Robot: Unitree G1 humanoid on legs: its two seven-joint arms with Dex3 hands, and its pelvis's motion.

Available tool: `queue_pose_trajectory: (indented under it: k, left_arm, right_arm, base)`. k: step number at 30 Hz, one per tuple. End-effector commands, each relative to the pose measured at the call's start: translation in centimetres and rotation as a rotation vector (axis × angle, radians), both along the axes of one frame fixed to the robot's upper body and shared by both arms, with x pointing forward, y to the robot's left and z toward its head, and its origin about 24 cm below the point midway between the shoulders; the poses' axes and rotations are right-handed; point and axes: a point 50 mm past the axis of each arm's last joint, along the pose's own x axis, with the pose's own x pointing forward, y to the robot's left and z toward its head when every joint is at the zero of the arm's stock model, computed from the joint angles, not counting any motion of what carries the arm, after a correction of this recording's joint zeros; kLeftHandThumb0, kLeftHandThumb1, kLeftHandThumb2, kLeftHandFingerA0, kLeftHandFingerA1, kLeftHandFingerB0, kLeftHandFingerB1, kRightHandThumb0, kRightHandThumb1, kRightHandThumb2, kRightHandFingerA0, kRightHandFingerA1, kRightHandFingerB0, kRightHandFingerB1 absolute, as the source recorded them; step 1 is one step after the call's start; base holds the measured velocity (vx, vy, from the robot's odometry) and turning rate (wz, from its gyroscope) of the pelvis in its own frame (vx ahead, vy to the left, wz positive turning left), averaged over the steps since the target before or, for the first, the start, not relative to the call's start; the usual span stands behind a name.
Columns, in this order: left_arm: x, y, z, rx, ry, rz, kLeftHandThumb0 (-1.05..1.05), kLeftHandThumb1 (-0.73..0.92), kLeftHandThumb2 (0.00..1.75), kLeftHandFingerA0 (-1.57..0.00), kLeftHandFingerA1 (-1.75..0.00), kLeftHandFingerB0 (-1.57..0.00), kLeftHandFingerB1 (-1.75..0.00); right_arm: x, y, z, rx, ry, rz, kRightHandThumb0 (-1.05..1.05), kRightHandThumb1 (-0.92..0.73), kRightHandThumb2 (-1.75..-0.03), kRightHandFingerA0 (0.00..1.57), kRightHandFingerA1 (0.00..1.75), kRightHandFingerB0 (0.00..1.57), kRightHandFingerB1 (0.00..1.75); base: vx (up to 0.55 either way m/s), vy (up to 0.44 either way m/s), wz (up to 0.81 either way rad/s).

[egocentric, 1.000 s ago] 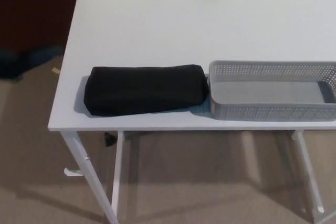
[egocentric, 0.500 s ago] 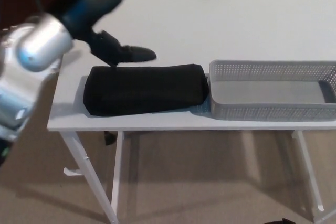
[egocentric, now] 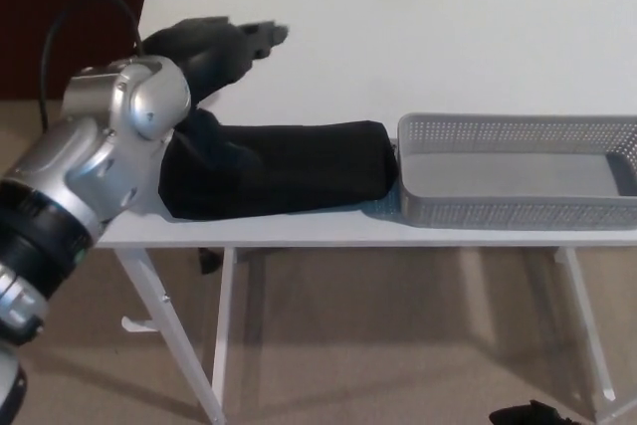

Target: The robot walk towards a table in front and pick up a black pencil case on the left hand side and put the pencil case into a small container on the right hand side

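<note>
Head view: the left arm [egocentric: 109, 146] reaches in from the lower left, its silver forearm crossing the case's [egocentric: 299, 166] left end. The left hand [egocentric: 214, 47] hovers over the table [egocentric: 448, 37] beyond the case (too blurred to tell whether it is spread or closed). The case lies flat, just beside the basket [egocentric: 518, 131].

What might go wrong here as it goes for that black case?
The left hand is past the case, with the forearm over its left end; a bump might slide it off the table's near edge. The case also lies close against the basket, so lifting it may nudge the basket.
</note>
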Motion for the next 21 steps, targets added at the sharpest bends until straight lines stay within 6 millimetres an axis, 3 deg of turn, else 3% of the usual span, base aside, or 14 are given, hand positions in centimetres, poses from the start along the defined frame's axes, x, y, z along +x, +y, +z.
queue_pose_trajectory:
  k: [1, 2, 3, 4, 5, 6, 7, 12, 13, 14, 21]
  left_arm:
    - [0.8, -0.1, 0.0, 0.125, -0.039, 0.076, -0.78, 0.41, 0.57, 0.00, -0.03, 0.00, -0.08]
    - [0.7, -0.3, -0.1, 0.126, -0.037, 0.073, -0.76, 0.41, 0.56, 0.00, -0.04, 0.00, -0.07]
    - [0.7, -0.5, -0.2, 0.127, -0.031, 0.066, -0.68, 0.39, 0.79, 0.00, -0.01, 0.00, -0.06]
    - [0.6, -0.7, -0.3, 0.128, -0.025, 0.063, -0.68, 0.39, 0.79, 0.00, -0.01, 0.00, -0.06]
    - [0.6, -0.8, -0.4, 0.133, -0.019, 0.058, -0.77, 0.43, 0.56, 0.00, -0.03, 0.00, -0.05]
    - [0.5, -0.9, -0.5, 0.135, -0.016, 0.056, -0.77, 0.43, 0.56, 0.00, -0.03, 0.00, -0.05]
    - [0.4, -1.3, -0.7, 0.155, 0.004, 0.043, -0.69, 0.40, 0.80, 0.00, 0.00, 0.00, -0.04]
    - [0.1, -2.3, -1.1, 0.160, 0.063, 0.020, -0.67, 0.39, 0.80, 0.00, 0.00, 0.00, -0.03]
    - [0.0, -2.6, -1.2, 0.155, 0.069, 0.014, -0.79, 0.38, 0.60, 0.00, 0.00, 0.00, -0.07]
    - [-0.1, -2.8, -1.2, 0.152, 0.078, 0.010, -0.65, 0.38, 0.80, 0.00, -0.01, 0.00, -0.05]
    - [-0.6, -3.6, -1.7, 0.157, 0.135, -0.011, -0.64, 0.37, 0.80, 0.00, -0.02, 0.00, -0.05]
  right_arm:
    - [0.1, -1.0, 0.2, -0.036, 0.016, -0.004, -0.47, -0.75, -0.74, 0.66, 0.67, 0.35, 0.69]
    - [0.2, -1.0, 0.2, -0.037, 0.018, -0.004, -0.47, -0.75, -0.74, 0.67, 0.68, 0.34, 0.68]
    - [0.3, -1.0, 0.3, -0.038, 0.020, -0.004, -0.47, -0.75, -0.73, 0.68, 0.69, 0.34, 0.67]
    - [0.3, -1.0, 0.3, -0.037, 0.021, -0.007, -0.47, -0.75, -0.73, 0.68, 0.69, 0.34, 0.67]
    - [0.4, -1.0, 0.3, -0.035, 0.019, -0.008, -0.46, -0.75, -0.74, 0.66, 0.68, 0.34, 0.67]
    - [0.4, -1.0, 0.3, -0.035, 0.019, -0.009, -0.46, -0.75, -0.74, 0.66, 0.68, 0.34, 0.67]
    - [0.6, -1.1, 0.4, -0.036, 0.020, -0.009, -0.46, -0.75, -0.73, 0.64, 0.66, 0.34, 0.66]
    - [1.0, -1.1, 0.7, -0.040, 0.015, -0.013, -0.47, -0.76, -0.73, 0.66, 0.67, 0.34, 0.67]
    - [1.0, -1.2, 0.8, -0.044, 0.008, -0.006, -0.49, -0.75, -0.74, 0.67, 0.68, 0.35, 0.68]
    - [1.1, -1.2, 0.8, -0.045, 0.008, -0.002, -0.50, -0.75, -0.74, 0.67, 0.68, 0.35, 0.68]
    - [0.6, -1.5, 0.6, -0.042, 0.044, -0.001, -0.49, -0.75, -0.73, 0.62, 0.62, 0.37, 0.67]
  base:
    - [0.00, 0.000, 0.00]
    - [0.00, 0.000, 0.00]
    - [0.00, 0.000, 0.00]
    - [0.00, 0.000, 0.00]
    - [0.00, 0.000, 0.00]
    - [0.00, 0.000, 0.00]
    - [0.00, 0.000, 0.00]
    - [0.00, 0.000, 0.00]
    - [0.00, 0.000, 0.00]
    - [0.00, 0.000, 0.00]
    - [0.00, 0.000, 0.00]
